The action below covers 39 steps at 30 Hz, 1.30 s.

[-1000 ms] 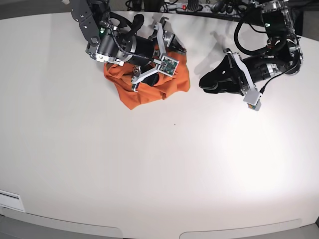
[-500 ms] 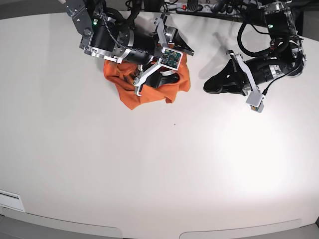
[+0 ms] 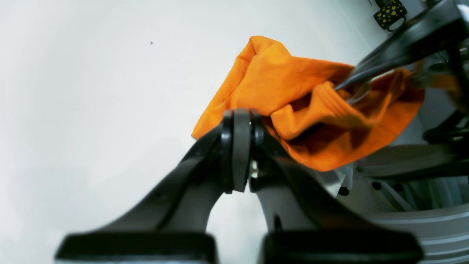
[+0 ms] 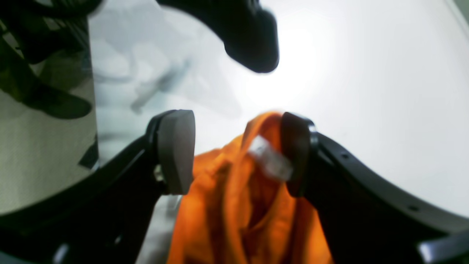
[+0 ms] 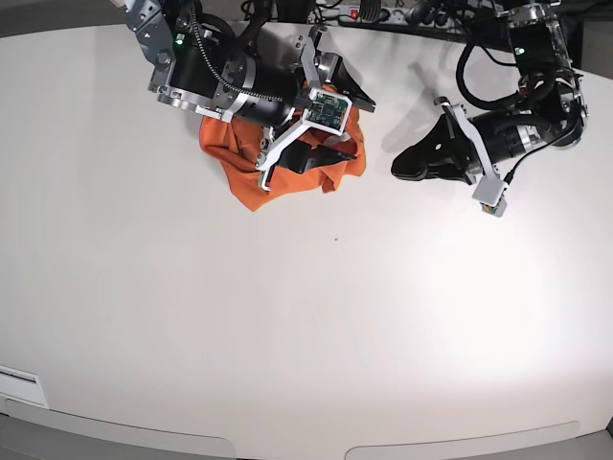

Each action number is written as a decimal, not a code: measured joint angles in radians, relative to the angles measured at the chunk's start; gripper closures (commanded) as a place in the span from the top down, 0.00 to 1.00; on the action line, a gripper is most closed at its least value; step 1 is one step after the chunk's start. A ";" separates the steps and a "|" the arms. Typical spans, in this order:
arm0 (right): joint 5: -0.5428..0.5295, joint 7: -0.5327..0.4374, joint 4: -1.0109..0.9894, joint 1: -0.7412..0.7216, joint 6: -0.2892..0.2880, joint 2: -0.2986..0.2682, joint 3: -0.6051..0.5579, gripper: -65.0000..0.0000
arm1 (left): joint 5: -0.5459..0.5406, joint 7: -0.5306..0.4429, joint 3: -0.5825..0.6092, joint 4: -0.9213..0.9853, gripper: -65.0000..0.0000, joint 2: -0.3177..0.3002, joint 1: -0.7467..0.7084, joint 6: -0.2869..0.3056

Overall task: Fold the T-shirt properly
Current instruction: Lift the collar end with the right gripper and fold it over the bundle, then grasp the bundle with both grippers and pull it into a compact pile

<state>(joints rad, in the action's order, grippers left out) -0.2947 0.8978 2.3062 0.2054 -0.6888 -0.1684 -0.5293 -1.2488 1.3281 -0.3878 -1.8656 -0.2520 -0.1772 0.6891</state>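
A: Where's the T-shirt [image 5: 235,172]?
B: Crumpled in an orange heap at the far edge of the white tabletop [image 5: 306,316], on the base view's left. Not spread, not folded. Folds bunched up, dark shadowed pockets between them in the left wrist view [image 3: 293,95].

A: Right hand [image 5: 330,129]?
B: Directly over the heap, released, jaws spread wide. Right wrist view: grey pads [image 4: 176,150] on either side of a raised ridge of orange cloth [image 4: 234,205], small white tag [image 4: 269,159] just beside one pad. Cloth sits between the jaws, not pinched. Can't tell whether a pad touches it, view is blurred.

A: Left hand [image 5: 407,165]?
B: Clenched, pads pressed flat together, nothing between them [image 3: 237,146]. On the base view's right, apart from the shirt, over bare tabletop. Shirt's near edge lies just beyond its tips in the left wrist view.

A: Anything else on the tabletop?
B: Tiny dark speck [image 5: 335,239] nearer the middle. Cables along the far edge behind both arms.
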 measured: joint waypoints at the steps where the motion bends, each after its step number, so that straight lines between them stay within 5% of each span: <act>1: -0.003 -0.008 0.022 -0.001 0.000 0.000 0.000 0.60 | 0.000 0.000 0.000 0.000 0.00 0.000 0.000 0.000; 9: 0.083 -0.048 0.036 -0.001 0.053 0.000 0.000 0.59 | 0.000 0.000 0.000 0.000 0.00 0.000 0.000 0.000; 11: 0.171 -0.072 0.036 0.000 0.126 0.000 0.000 0.47 | -0.012 0.010 0.000 0.000 0.00 0.000 0.000 0.000; 14: 0.226 -0.098 0.035 -0.001 0.204 0.002 0.032 0.04 | -0.123 0.067 0.000 0.000 0.00 0.000 0.000 0.000; 18: 0.223 -0.127 0.035 -0.001 0.215 -0.003 0.129 0.00 | -0.214 0.068 0.000 0.000 0.00 -0.009 0.000 0.000; 22: 0.115 -0.178 -0.014 -0.029 0.119 -0.043 0.188 0.00 | -0.210 0.072 0.040 -0.017 0.00 -0.020 -0.005 0.000; 29: -0.010 -0.163 -0.326 -0.177 0.003 -0.100 0.185 0.00 | -0.209 0.074 0.275 -0.063 0.00 -0.045 -0.006 0.000; 33: -0.065 -0.158 -0.423 -0.236 -0.010 -0.129 0.184 0.00 | -0.045 0.076 0.403 -0.063 0.00 -0.095 -0.006 0.000; 36: -0.101 -0.130 -0.464 -0.256 -0.009 -0.152 0.184 0.00 | 0.177 0.065 0.515 -0.063 0.00 -0.121 -0.006 0.001; 39: -0.109 -0.101 -0.470 -0.257 -0.009 -0.175 0.184 0.00 | 0.442 -0.092 0.630 -0.062 0.00 -0.168 -0.007 0.001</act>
<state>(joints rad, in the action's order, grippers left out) -0.4042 0.7971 1.8359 -0.0517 -0.6975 -0.3439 -0.3450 -0.8070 1.2358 0.2420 -1.9278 -0.4202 -0.1844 0.6903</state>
